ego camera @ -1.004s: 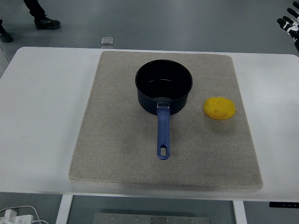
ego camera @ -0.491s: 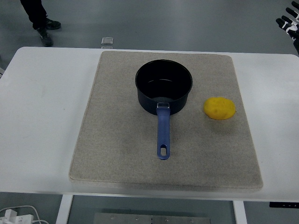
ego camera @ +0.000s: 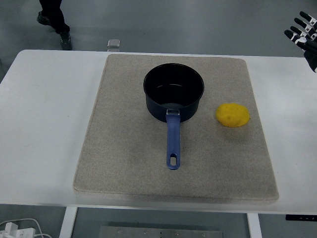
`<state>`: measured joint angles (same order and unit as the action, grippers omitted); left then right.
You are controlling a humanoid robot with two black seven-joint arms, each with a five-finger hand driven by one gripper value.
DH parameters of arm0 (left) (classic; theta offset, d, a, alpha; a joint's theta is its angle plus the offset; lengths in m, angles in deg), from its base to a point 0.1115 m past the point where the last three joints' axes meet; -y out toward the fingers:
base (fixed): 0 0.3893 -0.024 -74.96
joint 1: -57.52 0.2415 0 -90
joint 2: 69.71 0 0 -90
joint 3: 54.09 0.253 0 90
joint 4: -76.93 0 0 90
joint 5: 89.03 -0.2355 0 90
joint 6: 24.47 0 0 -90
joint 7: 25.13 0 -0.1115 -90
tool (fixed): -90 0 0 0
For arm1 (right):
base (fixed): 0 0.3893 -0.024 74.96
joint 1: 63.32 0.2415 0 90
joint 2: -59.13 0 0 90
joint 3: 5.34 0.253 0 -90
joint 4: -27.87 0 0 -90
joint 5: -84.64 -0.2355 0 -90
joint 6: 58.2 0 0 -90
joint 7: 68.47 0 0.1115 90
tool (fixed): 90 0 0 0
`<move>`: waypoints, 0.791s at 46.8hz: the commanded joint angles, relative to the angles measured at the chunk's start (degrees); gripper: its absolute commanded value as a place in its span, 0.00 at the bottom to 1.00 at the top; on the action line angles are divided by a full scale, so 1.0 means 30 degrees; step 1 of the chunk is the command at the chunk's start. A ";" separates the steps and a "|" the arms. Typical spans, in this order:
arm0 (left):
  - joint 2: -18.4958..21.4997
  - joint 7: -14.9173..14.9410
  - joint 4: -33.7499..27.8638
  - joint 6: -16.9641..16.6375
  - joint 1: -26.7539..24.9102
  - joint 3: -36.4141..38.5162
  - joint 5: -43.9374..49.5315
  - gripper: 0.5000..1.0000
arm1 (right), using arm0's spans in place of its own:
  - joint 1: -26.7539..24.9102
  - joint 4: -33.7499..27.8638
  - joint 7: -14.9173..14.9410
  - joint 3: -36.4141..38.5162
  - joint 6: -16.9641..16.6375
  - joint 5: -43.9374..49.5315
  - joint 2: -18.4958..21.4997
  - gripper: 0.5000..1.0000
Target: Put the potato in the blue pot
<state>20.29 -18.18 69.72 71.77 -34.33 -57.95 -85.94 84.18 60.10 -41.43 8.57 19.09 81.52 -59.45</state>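
A yellow potato lies on the beige mat, to the right of the blue pot. The pot stands upright and empty in the middle of the mat, its blue handle pointing toward the table's near edge. My right hand shows at the top right edge, fingers spread and holding nothing, well above and to the right of the potato. My left arm is out of view.
The mat lies on a white table. A small clear object sits at the table's far edge. A person's legs show on the floor at the top left.
My right hand has come a little further into view at the top right. The person's feet have moved to the right along the floor. Pot and potato have not moved.
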 commanded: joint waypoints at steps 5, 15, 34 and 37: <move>0.0000 0.0000 0.0001 0.0001 0.0000 0.0000 -0.0004 1.00 | -0.0038 0.0098 0.0654 -0.0008 0.0019 0.1743 -0.0023 0.84; 0.0000 0.0000 0.0001 0.0001 0.0000 0.0000 0.0025 1.00 | -0.0067 0.0917 0.1620 -0.0096 -0.0040 0.5138 -0.0315 0.85; 0.0000 0.0000 0.0001 0.0001 0.0000 0.0000 -0.0003 1.00 | -0.0975 0.7743 0.2654 -0.0096 0.0691 1.5715 -0.3861 0.84; 0.0000 0.0000 0.0001 0.0001 0.0000 0.0000 -0.0004 1.00 | -0.1238 0.7832 0.2654 -0.0125 0.1423 1.7150 -0.3715 0.84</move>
<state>20.29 -18.19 69.72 71.77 -34.33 -57.95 -85.91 81.18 83.25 -33.44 8.27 21.40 129.03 -70.95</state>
